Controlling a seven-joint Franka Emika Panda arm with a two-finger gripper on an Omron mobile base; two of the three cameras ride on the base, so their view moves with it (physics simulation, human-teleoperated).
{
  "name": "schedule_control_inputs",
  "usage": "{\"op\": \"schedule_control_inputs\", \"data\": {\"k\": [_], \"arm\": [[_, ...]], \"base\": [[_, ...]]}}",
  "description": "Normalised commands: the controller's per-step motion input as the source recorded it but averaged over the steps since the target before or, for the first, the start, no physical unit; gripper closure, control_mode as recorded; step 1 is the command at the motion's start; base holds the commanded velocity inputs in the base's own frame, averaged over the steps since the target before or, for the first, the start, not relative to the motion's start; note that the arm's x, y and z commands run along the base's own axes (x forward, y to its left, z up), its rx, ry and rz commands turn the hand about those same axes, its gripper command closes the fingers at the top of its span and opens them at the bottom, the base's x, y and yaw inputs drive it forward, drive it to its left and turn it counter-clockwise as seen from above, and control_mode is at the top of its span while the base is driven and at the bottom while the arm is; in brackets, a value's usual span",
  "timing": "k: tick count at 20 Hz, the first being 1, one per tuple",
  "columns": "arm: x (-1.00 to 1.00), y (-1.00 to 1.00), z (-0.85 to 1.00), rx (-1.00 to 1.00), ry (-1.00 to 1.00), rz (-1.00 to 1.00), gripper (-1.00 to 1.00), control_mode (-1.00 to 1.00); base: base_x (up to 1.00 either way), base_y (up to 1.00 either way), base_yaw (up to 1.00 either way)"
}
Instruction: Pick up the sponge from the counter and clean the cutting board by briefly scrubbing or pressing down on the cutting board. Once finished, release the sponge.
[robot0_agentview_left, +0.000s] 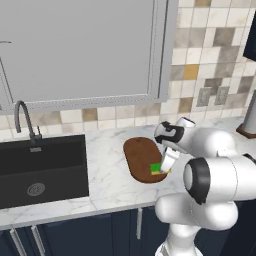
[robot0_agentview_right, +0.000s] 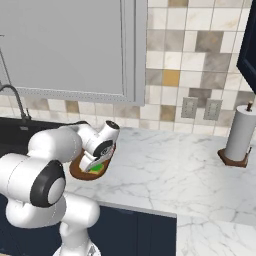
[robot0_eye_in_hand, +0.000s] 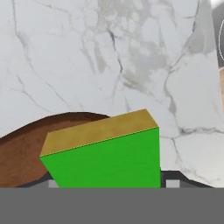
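The sponge is showing as a bright green block with a thin mustard-yellow face, lying flat and sitting low between the gripper's two dark finger tips, which are standing wide at either flank of it; whether they are actually pressing it I cannot tell. Behind it, toward 9 o'clock in the hand view, the cutting board is curving as a smooth reddish-brown oval edge. The counter is spreading from 12 to 3 o'clock, white marble with grey veins.

The left base view is giving the board's whole rounded outline, with the sponge sitting at its 4 o'clock end under the hand, and a black sink lying at 9 o'clock. The right base view is adding a paper towel roll at 3 o'clock, while the arm is covering most of the board.
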Motion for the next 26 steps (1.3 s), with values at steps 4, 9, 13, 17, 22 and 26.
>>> {"op": "schedule_control_inputs", "data": {"k": [4, 9, 13, 17, 22, 26], "arm": [[0.06, 0.00, -0.14, 0.00, 0.00, 0.00, 1.00, -1.00], [0.07, 0.00, -0.12, 0.00, 0.00, 0.00, 1.00, -1.00], [0.14, 0.00, -0.08, 0.00, 0.00, 0.00, 1.00, -1.00], [0.28, 0.00, -0.08, 0.00, 0.00, 0.00, 1.00, -1.00], [0.40, 0.00, -0.05, 0.00, 0.00, 0.00, 1.00, -1.00], [0.48, 0.00, -0.03, 0.00, 0.00, 0.00, 1.00, -1.00]], "base": [[0.00, 0.00, 0.00], [0.00, 0.00, 0.00], [0.00, 0.00, 0.00], [0.00, 0.00, 0.00], [0.00, 0.00, 0.00], [0.00, 0.00, 0.00]]}}
